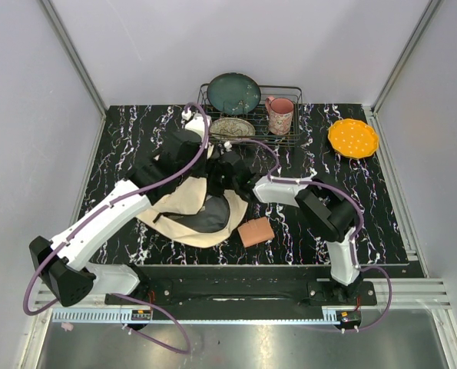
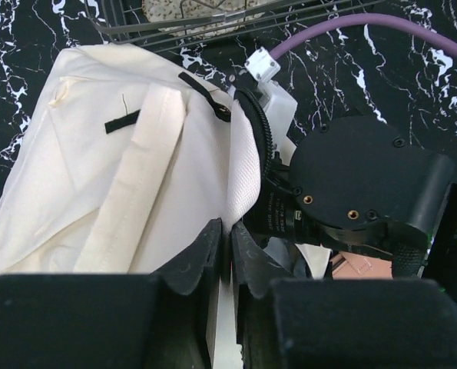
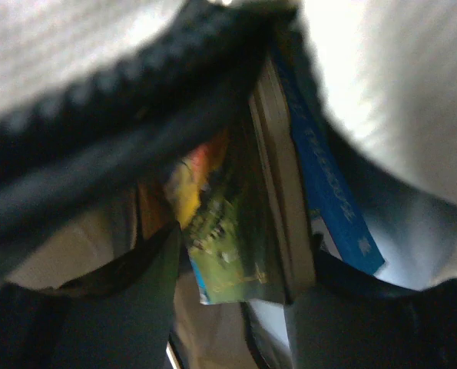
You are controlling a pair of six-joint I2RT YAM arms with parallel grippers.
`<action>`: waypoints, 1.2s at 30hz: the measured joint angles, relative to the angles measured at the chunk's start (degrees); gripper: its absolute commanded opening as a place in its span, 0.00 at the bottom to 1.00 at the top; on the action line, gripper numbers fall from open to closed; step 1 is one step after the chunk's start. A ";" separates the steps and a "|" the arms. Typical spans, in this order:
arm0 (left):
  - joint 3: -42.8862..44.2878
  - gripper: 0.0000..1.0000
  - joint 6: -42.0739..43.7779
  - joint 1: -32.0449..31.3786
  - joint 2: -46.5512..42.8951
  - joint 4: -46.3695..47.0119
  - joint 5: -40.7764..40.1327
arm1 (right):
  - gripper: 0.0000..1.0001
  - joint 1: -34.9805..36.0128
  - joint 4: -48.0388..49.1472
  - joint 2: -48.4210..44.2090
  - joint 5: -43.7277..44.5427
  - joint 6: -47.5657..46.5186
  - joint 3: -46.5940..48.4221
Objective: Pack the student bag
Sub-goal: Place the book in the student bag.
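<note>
The student bag (image 1: 178,206), a cream canvas backpack with black trim, lies mid-table with its dark mouth facing the arms. In the left wrist view a cream strap (image 2: 136,192) runs down the student bag (image 2: 67,154). My left gripper (image 2: 230,234) is shut on the bag's white rim fabric beside the mouth, and it shows above the bag (image 1: 203,165). My right gripper (image 3: 236,300) reaches inside the mouth with its jaws open. Between them stands a green-and-yellow book (image 3: 228,238), with a blue-spined book (image 3: 328,192) beside it. From above, that gripper (image 1: 230,167) is mostly hidden by the arm.
A terracotta-pink flat case (image 1: 256,232) lies just right of the bag. At the back stands a wire dish rack (image 1: 289,134) holding a dark green plate (image 1: 233,93), a patterned plate (image 1: 232,127) and a pink mug (image 1: 280,115). A yellow plate (image 1: 352,138) lies back right.
</note>
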 measured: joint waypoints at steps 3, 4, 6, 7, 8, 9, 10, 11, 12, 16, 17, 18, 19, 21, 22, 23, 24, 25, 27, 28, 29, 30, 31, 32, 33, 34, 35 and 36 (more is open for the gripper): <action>-0.04 0.15 -0.48 0.00 -0.39 0.74 0.00 | 0.67 0.02 -4.17 -1.22 1.46 -4.04 -0.04; -0.07 0.16 -0.63 0.00 -0.70 0.92 -0.02 | 0.78 0.02 -5.62 -2.34 1.86 -5.60 -0.17; -0.24 0.17 -0.90 0.15 -1.44 1.68 -0.04 | 0.81 0.02 -7.89 -5.22 2.73 -8.15 -0.79; -0.28 0.17 -0.98 0.24 -1.77 2.05 -0.04 | 0.81 0.04 -8.90 -6.82 3.06 -9.27 -1.20; -0.35 0.17 -1.01 0.31 -2.03 2.38 -0.09 | 0.81 0.04 -9.60 -8.02 3.30 -10.23 -1.49; -0.46 0.17 -1.05 0.42 -2.23 2.67 -0.13 | 0.81 0.04 -10.38 -9.42 3.52 -11.06 -1.70; -0.52 0.17 -1.16 0.55 -2.43 2.93 -0.22 | 0.81 0.04 -10.84 -10.69 3.82 -11.80 -1.90; -0.66 0.17 -1.25 0.66 -2.54 3.26 -0.26 | 0.81 0.04 -11.17 -11.87 4.09 -12.37 -2.05; -0.81 0.17 -1.31 0.79 -2.62 3.50 -0.28 | 0.82 0.04 -11.45 -12.94 4.46 -12.83 -2.25; -1.27 0.21 -1.44 1.11 -2.75 3.50 -0.50 | 0.82 0.04 -13.46 -18.93 7.65 -14.97 -6.67; -1.51 0.30 -1.42 1.20 -2.89 3.52 -0.52 | 0.82 0.02 -14.43 -20.79 8.96 -15.54 -8.31; -1.79 0.33 -1.44 1.31 -3.04 3.50 -0.52 | 0.84 -0.07 -15.52 -22.80 10.10 -16.04 -9.97; -1.99 0.33 -1.53 1.42 -3.21 3.37 -0.52 | 0.84 -0.15 -16.50 -24.63 11.15 -16.46 -11.45; -2.36 0.44 -1.84 1.57 -3.52 3.43 -0.55 | 0.86 -0.57 -18.82 -29.53 13.97 -17.49 -15.04; -2.47 0.50 -1.92 1.64 -3.63 3.41 -0.55 | 0.86 -1.03 -19.87 -32.15 15.10 -17.92 -16.68; -2.64 0.54 -2.29 1.73 -3.74 3.45 -0.52 | 0.86 -1.75 -20.81 -34.42 16.00 -18.23 -17.90; -2.73 0.66 -2.29 1.73 -3.76 3.41 -0.52 | 0.86 -2.99 -21.46 -36.81 16.70 -18.58 -19.04; -2.73 0.73 -2.36 1.73 -3.76 3.39 -0.50 | 0.86 -4.17 -22.03 -38.53 17.22 -18.67 -19.71; -2.73 0.81 -2.69 1.73 -3.82 3.45 -0.52 | 0.88 -7.98 -22.67 -41.92 18.01 -18.78 -21.09; -2.82 0.83 -2.99 1.75 -3.96 3.52 -0.55 | 0.89 -9.64 -22.82 -42.99 18.05 -18.78 -21.59; -2.99 0.84 -3.32 1.77 -4.13 3.56 -0.61 | 0.89 -11.47 -22.86 -43.82 18.01 -18.80 -22.03; -3.48 0.85 -3.76 1.77 -4.55 3.82 -0.74 | 0.89 -13.03 -23.04 -44.09 17.90 -18.84 -22.21; -4.17 0.86 -4.31 1.77 -5.16 3.80 -0.92 | 0.88 -14.34 -23.08 -43.89 17.46 -18.99 -22.18; -4.79 0.87 -4.63 1.77 -5.66 3.76 -1.07 | 0.85 -15.08 -23.21 -43.47 16.94 -19.06 -22.18; -5.60 0.87 -5.14 1.79 -6.23 3.74 -1.22 | 0.84 -15.72 -23.41 -42.56 16.20 -19.06 -22.10; -6.32 0.87 -5.60 1.81 -6.73 3.61 -1.40 | 0.84 -16.02 -23.47 -41.24 15.04 -19.10 -21.88; -6.93 0.87 -6.03 1.84 -7.08 3.43 -1.66 | 0.83 -16.11 -23.65 -39.47 13.57 -19.06 -21.64; -7.43 0.87 -6.54 1.90 -7.32 3.10 -1.95 | 0.79 -16.09 -23.69 -37.86 12.46 -18.99 -21.51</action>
